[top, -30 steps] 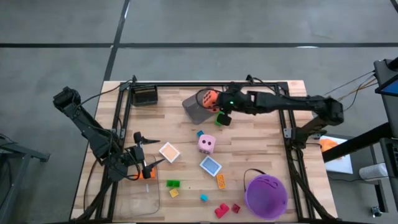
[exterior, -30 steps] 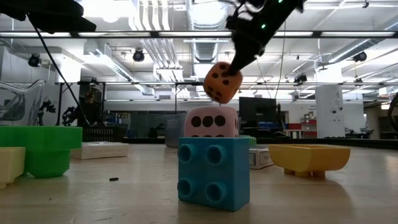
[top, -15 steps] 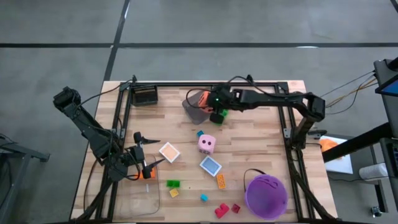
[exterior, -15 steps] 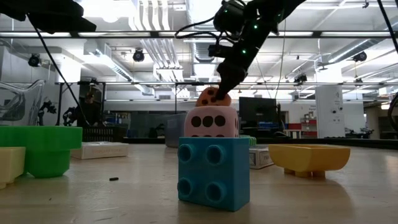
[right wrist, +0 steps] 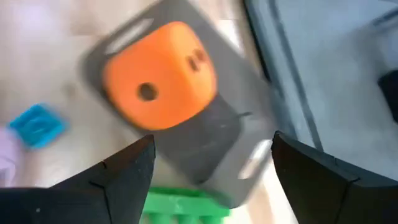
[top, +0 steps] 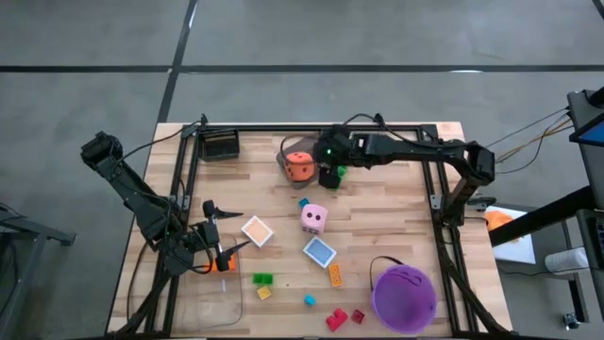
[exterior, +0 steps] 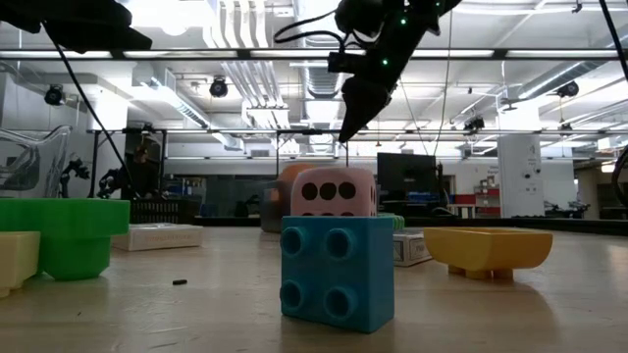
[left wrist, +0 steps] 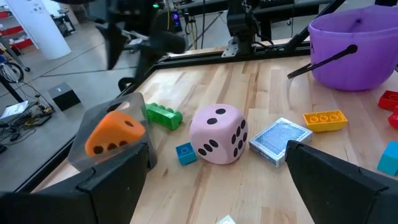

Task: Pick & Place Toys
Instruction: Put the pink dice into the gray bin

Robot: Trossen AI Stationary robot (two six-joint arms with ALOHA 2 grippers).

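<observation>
Clear tray [top: 291, 162] at the desk's far edge holds the orange die [top: 300, 166], free of any grip. The right hand [top: 332, 162], fingers spread wide and empty, hangs just above the tray beside a green brick [top: 330, 177]. Purple bucket [top: 404, 297] stands at the near right corner; its contents cannot be told. Pink die [top: 314, 219], two tiles and small bricks lie scattered on the wooden desk [top: 396, 222]. The left hand [top: 225, 253] waits wide open at the near left. The low view alone shows a workshop with ceiling lights.
</observation>
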